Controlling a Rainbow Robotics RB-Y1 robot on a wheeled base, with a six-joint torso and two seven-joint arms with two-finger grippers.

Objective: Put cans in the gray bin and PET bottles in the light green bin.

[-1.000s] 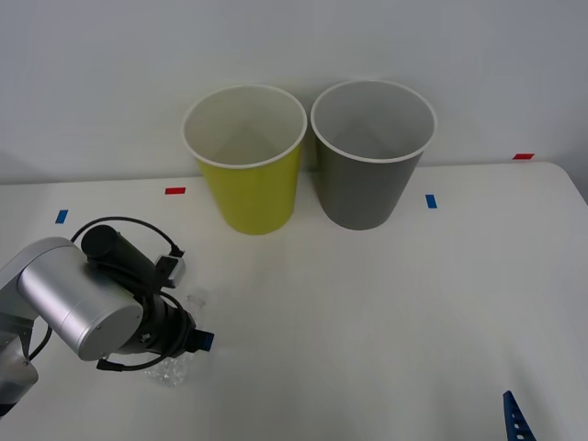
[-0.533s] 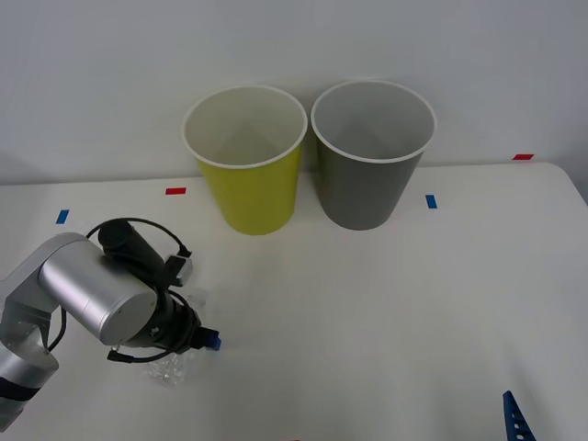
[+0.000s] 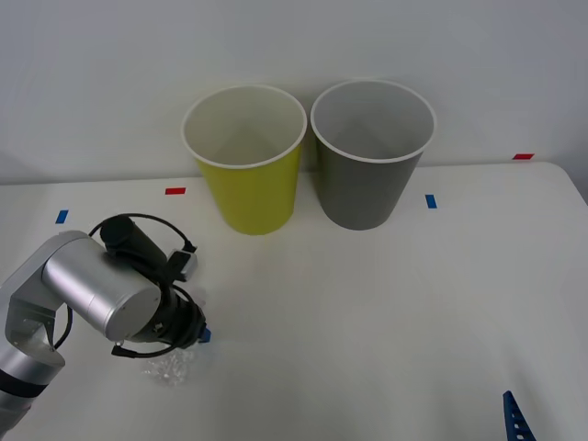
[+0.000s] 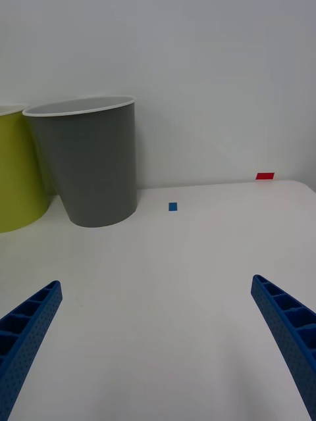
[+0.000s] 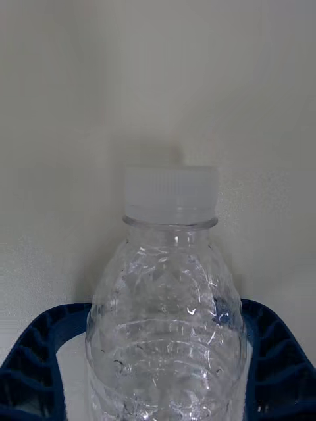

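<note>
- Left gripper (image 5: pixel 158 368) fingers now curve against both sides of the PET bottle (image 5: pixel 168 309), pinching its body low on the table's (image 3: pixel 386 312) near-left area; one second earlier the wrist sat higher and farther left.
- Grasp not yet complete; lift toward light green bin (image 3: pixel 246 165) follows, not gray bin (image 3: pixel 370 158).
- Right gripper (image 4: pixel 158 342) waits spread apart, near-right.
</note>
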